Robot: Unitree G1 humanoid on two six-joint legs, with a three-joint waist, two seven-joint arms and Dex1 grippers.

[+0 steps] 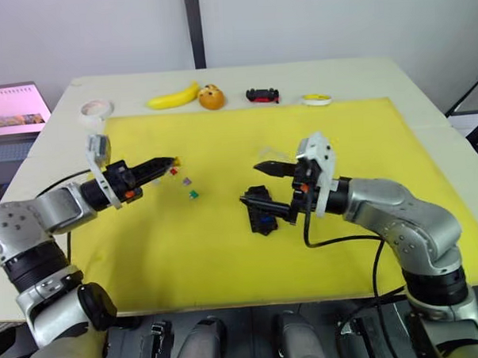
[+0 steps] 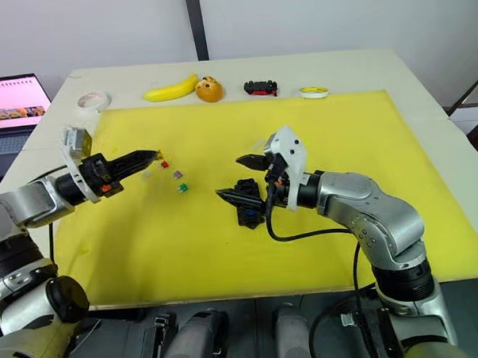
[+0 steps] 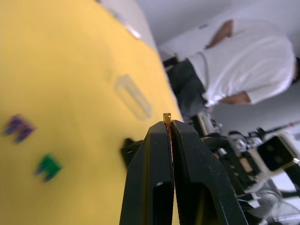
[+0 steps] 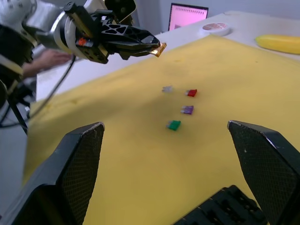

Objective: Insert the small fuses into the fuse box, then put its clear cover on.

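A pale table (image 1: 425, 84) carries a broad yellow mat (image 1: 226, 251), with an open laptop (image 1: 14, 109) off its left edge; along the far edge lie a yellow banana (image 1: 173, 97), a small black-and-red toy car (image 1: 262, 95) and two tape rolls. The right gripper (image 1: 260, 184) hangs with its fingers spread wide over the small black rectangular fuse box (image 1: 260, 214) at mid-mat, one finger beyond it, the other over it. The left gripper (image 1: 169, 161) is pinched tight on a tiny amber fuse (image 4: 161, 47), held above the mat's left part; just beside its tip lie loose red (image 4: 191, 93), grey (image 4: 167, 89), purple (image 4: 187, 110) and green (image 4: 174, 125) fuses. The transparent rectangular cover (image 3: 133, 96) lies flat on the mat beyond the fuse box.
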